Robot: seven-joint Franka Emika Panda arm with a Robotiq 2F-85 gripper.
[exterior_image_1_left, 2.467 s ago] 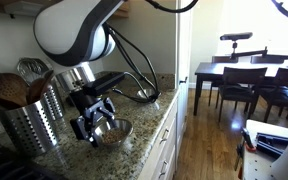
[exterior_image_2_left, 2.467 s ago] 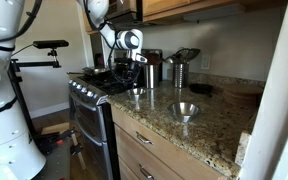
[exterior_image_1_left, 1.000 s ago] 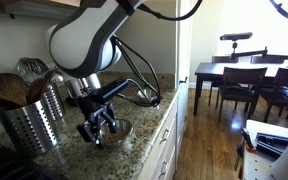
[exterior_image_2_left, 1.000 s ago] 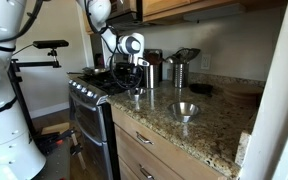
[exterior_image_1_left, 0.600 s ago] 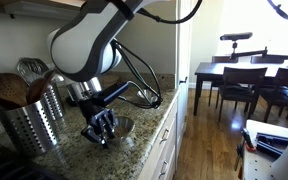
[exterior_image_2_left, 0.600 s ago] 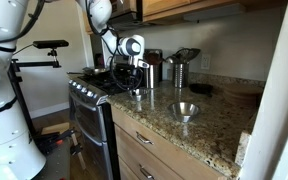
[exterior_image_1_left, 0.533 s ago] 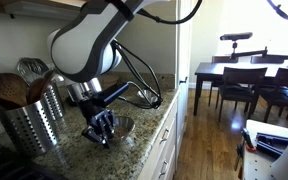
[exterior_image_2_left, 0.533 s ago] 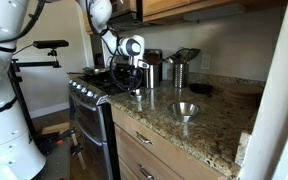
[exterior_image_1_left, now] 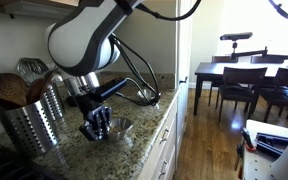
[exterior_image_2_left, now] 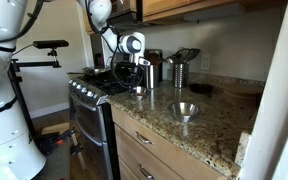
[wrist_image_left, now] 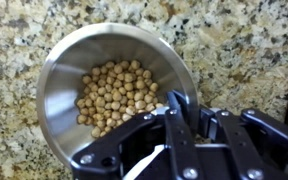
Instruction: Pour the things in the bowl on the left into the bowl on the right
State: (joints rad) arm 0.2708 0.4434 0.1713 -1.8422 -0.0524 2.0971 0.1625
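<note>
- A steel bowl [wrist_image_left: 79, 70] stands upright on the speckled granite surface [wrist_image_left: 19, 30]. In the wrist view it holds a heap of small tan balls [wrist_image_left: 117, 95], which cover the bottom and leave the walls bare.
- In an exterior view a second bowl [exterior_image_2_left: 184, 110] stands on the same surface, well apart from the first and nearer the camera. It is too small there to tell what it holds.
- A perforated metal canister [exterior_image_1_left: 29, 122] beside the filled bowl holds wooden spoons [exterior_image_1_left: 9, 88] with their heads up.
- The pincer [wrist_image_left: 192, 108] is at the near edge of the filled bowl. One dark finger [wrist_image_left: 178, 106] reaches over the rim just beside the balls, and the rest of the pincer is outside the wall.
- The pincer's fingers sit close together at the rim, but I cannot tell whether they are pressed onto it.
- In both exterior views the pincer [exterior_image_1_left: 97, 127] [exterior_image_2_left: 139, 87] points down onto that bowl and in one of them hides much of it. A stove [exterior_image_2_left: 92, 88] stands just beside it.
</note>
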